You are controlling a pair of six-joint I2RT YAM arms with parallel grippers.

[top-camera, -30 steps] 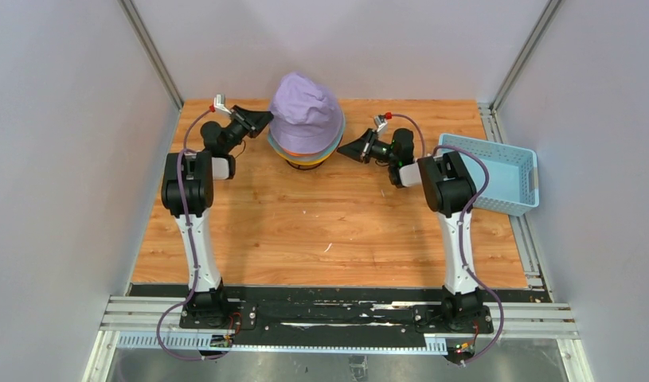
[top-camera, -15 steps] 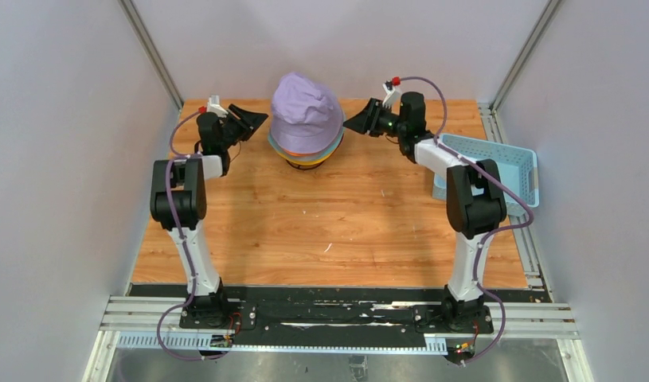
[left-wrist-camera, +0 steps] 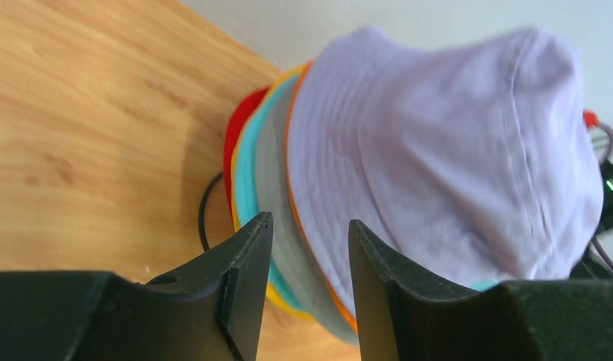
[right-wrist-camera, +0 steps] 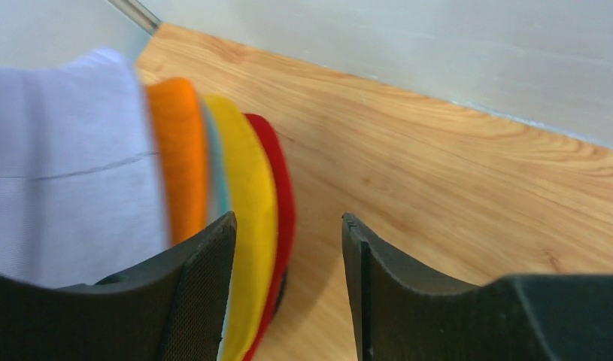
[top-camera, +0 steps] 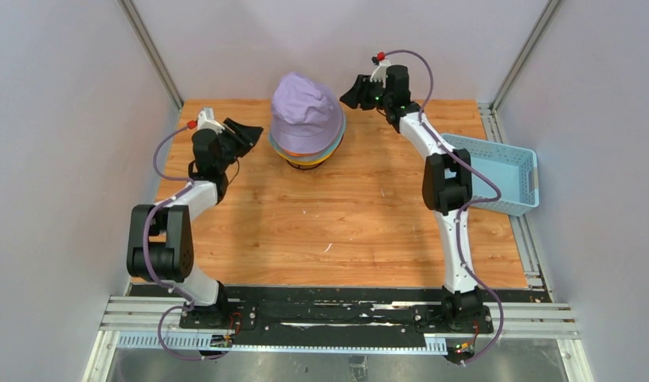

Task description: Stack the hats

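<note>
**Robot lab test cell**

We see a wood-grain tabletop boxed in by plain white panels on aluminium extrusion posts. The left arm and right arm are bolted to a black plate on slotted metal rails at the near edge. Purple cables loop loose along them. We read it as a lab rig: bare enclosure, no furnishings.

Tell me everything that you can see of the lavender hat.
The lavender hat is a soft bucket hat of plain cloth. It has a rounded, slightly creased crown and a brim that slopes downward, with faint lines of stitching. It sits crown up as the topmost hat, at the far middle of the table. Its brim rests on the orange hat directly beneath. Nothing lies on it.
</note>
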